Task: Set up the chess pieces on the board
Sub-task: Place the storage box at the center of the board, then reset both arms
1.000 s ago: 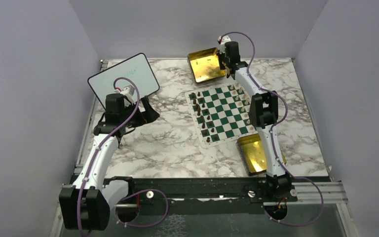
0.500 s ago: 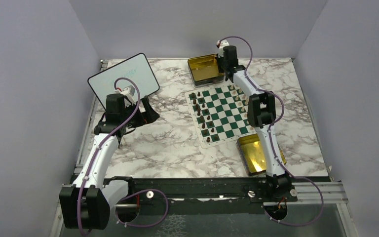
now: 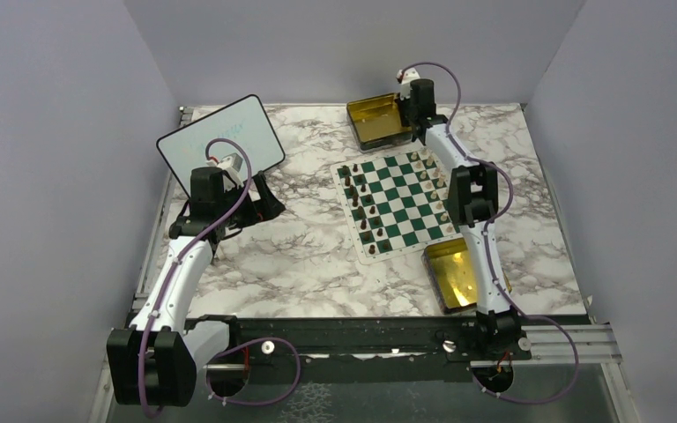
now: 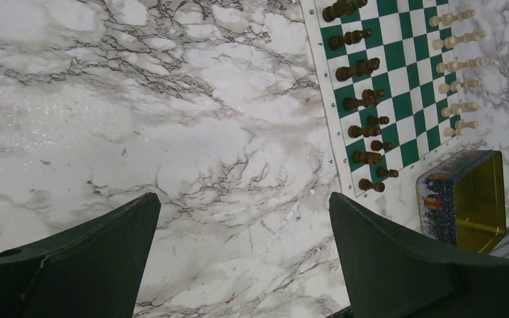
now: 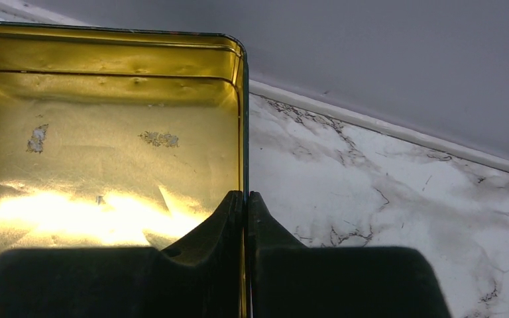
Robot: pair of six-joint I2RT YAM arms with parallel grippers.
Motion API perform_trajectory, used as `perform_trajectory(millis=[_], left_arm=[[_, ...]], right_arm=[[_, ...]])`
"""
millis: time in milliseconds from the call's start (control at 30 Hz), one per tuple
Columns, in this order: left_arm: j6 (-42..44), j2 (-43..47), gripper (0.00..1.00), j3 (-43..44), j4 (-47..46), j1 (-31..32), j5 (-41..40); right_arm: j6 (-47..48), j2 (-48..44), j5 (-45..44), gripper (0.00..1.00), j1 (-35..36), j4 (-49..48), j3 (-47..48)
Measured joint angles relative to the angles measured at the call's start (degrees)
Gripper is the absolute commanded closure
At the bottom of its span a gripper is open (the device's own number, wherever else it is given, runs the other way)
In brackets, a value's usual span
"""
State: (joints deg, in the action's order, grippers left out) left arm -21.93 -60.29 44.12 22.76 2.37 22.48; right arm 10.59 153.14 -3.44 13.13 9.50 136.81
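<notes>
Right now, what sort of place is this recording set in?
Probably a robot lab test cell, not a home: plain grey walls box in a marble-look table, two arms are bolted to a metal rail, and a chess board, whiteboard and gold tin look staged.

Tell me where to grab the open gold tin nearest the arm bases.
Pinch a thin upright side wall of the open rectangular gold metal tin, coming down from above, one finger inside, one outside. It lies flat, mouth up, probably too wide to span. Its wall towards the marble table's centre looks clearest of the right arm.
</notes>
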Motion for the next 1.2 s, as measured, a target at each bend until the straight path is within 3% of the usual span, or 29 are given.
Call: perform_trajectory(millis=[200,567,767,833,1200], left_arm=[[0.0,-0.17,0.01,0.0,0.0,0.0,-0.24],[-0.2,-0.92,0.01,-0.02,-0.52,0.0,-0.68],[-0.33,-4.66,0.01,2.32,-1.38,0.02,-0.68],[-0.24,-6.67,0.01,4.85,-1.66,0.28,-0.68],[1.66,-12.92,0.01,17.07,-2.38,3.54,0.52]], right_arm=[[0.02,0.0,0.15,0.85,-0.37,-1.25,-0.07],[-0.07,-0.44,0.39,0.54,-0.46,-2.19,-0.76],[-2.99,-8.85,1.49,0.27,-0.48,-1.36,-11.87],[-4.57,-12.92,1.66,0.02,-0.48,-0.66,-15.5],[-13.68,-40.74,6.56,0.0,-0.48,2.86,-36.54]])
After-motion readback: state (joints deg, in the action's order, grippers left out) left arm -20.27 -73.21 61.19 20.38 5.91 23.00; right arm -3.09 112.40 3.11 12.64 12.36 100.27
